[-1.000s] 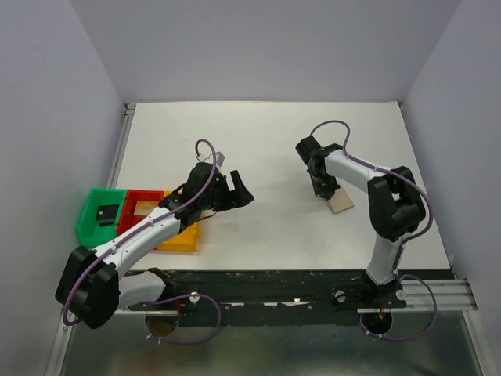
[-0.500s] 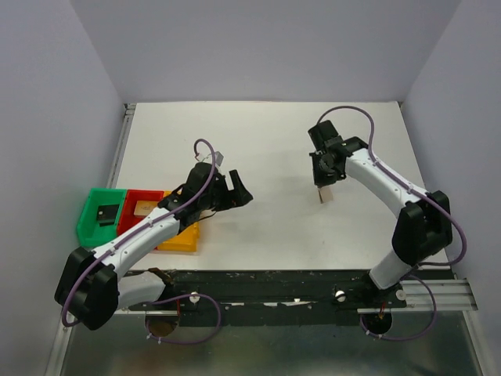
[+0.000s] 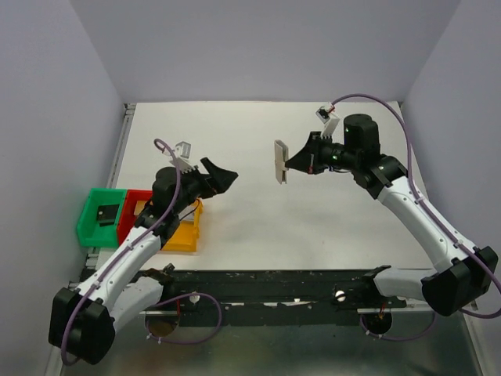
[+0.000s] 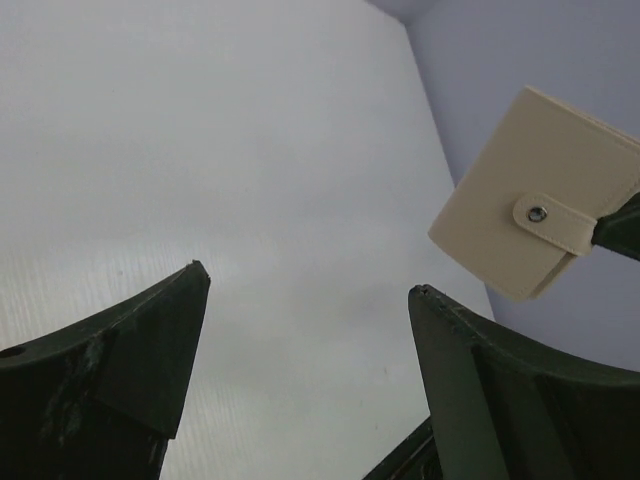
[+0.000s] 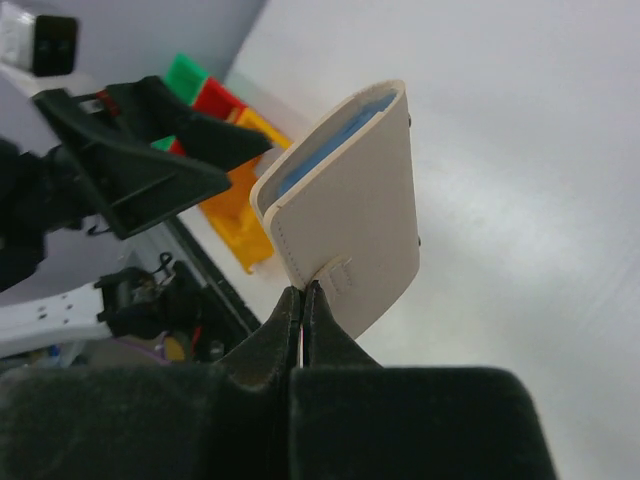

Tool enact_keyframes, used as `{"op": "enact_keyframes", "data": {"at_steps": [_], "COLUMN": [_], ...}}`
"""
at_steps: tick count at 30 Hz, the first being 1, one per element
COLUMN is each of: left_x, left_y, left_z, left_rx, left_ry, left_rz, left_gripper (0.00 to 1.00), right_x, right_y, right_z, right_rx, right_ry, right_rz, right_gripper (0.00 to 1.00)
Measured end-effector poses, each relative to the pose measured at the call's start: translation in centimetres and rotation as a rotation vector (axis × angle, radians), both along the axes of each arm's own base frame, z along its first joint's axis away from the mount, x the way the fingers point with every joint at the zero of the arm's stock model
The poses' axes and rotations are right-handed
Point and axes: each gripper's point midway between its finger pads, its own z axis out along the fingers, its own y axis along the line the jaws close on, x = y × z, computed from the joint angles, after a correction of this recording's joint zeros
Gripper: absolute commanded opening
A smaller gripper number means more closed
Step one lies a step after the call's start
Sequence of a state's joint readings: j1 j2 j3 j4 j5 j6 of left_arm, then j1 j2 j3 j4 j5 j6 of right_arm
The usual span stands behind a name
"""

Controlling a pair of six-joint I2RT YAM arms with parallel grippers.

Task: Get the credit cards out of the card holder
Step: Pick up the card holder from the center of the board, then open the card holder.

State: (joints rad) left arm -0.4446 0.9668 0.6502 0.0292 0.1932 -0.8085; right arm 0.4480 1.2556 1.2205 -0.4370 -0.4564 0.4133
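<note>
The card holder point(image 3: 280, 160) is closed and cream-grey outside, and it hangs in the air above the table's middle. My right gripper point(image 3: 292, 164) is shut on its snap strap. In the right wrist view the fingers point(image 5: 303, 290) pinch the strap, and the holder point(image 5: 355, 215) shows a light-blue inner panel at its top edge. No cards show in the holder. My left gripper point(image 3: 227, 175) is open and empty and points at the holder from the left. In the left wrist view the holder point(image 4: 515, 205) sits up and to the right of the open gripper point(image 4: 308, 280).
A green bin point(image 3: 88, 223), a red bin point(image 3: 133, 202) and a yellow bin point(image 3: 180, 237) stand at the table's near left edge, under my left arm. A small flat black piece point(image 3: 106, 211) lies in the green bin. Walls close in the table on three sides.
My right arm has lifted the card holder off the table at the right and swung it left, up over the middle. My left arm has risen and drawn back a little to the left.
</note>
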Motion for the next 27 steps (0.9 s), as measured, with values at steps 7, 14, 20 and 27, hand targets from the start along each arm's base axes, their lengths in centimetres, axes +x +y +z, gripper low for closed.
{"op": "enact_keyframes", "data": {"at_steps": [7, 14, 20, 27], "left_x": [-0.1, -3.9, -4.5, -6.9], "left_y": [2.5, 0.7, -1.2, -2.5], "left_z": [3.2, 11.5, 11.0, 13.5], "left_rx": [-0.218, -0.389, -0.497, -0.514], "left_ry": [-0.219, -0.534, -0.428, -0.469], "left_rz": [-0.029, -0.296, -0.477, -0.622], "left_gripper": [0.99, 0.99, 0.99, 0.99], "right_x": [-4.7, -9.0, -11.1, -11.7], "right_y": [3.4, 4.2, 4.1, 4.1], "right_z": [2.6, 5.8, 8.8, 9.1], "right_rx": [0.255, 0.484, 0.603, 0.656], "right_ry": [-0.043, -0.102, -0.140, -0.024], "right_rz": [0.317, 0.565, 0.722, 0.795], "right_gripper": [0.00, 0.01, 0.00, 0.01]}}
